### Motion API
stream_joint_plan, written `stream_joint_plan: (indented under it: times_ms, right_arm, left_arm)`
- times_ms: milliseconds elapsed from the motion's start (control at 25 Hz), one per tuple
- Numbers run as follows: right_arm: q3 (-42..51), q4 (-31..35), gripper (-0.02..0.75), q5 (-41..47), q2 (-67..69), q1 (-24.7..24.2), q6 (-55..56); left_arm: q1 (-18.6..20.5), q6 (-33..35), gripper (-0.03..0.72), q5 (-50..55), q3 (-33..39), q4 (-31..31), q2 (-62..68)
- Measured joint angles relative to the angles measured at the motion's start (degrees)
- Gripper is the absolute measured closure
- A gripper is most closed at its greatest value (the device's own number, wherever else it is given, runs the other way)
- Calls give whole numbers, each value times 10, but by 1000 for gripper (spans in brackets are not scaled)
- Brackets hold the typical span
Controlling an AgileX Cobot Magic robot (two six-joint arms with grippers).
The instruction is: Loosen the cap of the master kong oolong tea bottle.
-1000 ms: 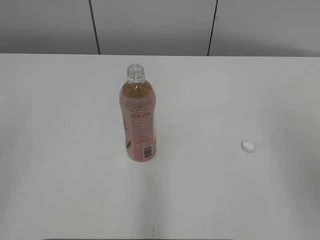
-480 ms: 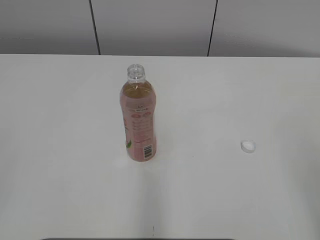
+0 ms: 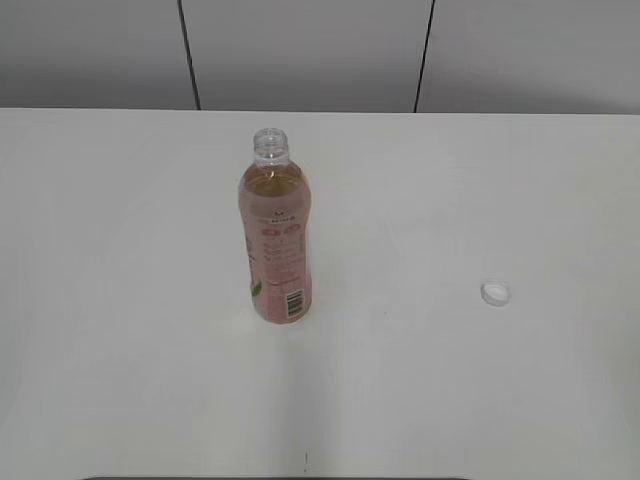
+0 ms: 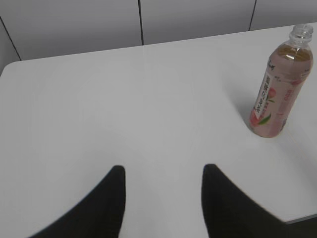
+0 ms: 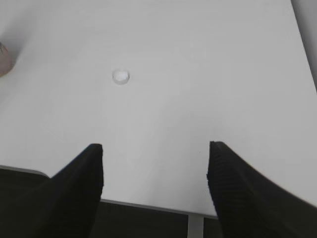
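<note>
The master kong oolong tea bottle [image 3: 276, 232] stands upright on the white table [image 3: 120, 250], its mouth bare with no cap on it. It also shows in the left wrist view [image 4: 280, 84] at the far right. The white cap [image 3: 495, 293] lies on the table well to the right of the bottle; the right wrist view shows the cap [image 5: 120, 76] ahead and left of the jaws. My left gripper [image 4: 163, 171] is open and empty, high over the table, far left of the bottle. My right gripper [image 5: 154, 148] is open and empty near the table's front edge. Neither gripper shows in the exterior view.
Grey wall panels with dark seams [image 3: 190, 55] stand behind the table. The table's front edge [image 5: 148, 206] runs under my right gripper, with a dark gap below it. A pink edge of the bottle [image 5: 4, 60] shows at the far left of the right wrist view.
</note>
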Motion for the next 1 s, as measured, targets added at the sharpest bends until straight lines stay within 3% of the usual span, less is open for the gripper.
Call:
stream_joint_plan:
  times_ms: [840,1000]
  right_arm:
    - [0,-6,235,-4,-9,-4,8]
    - [0,-6,235,-5,-9,-29,8]
  left_arm:
    - [0,6,373,-2,0,-4,0]
    - [25,6,373,-2,0,-4,0]
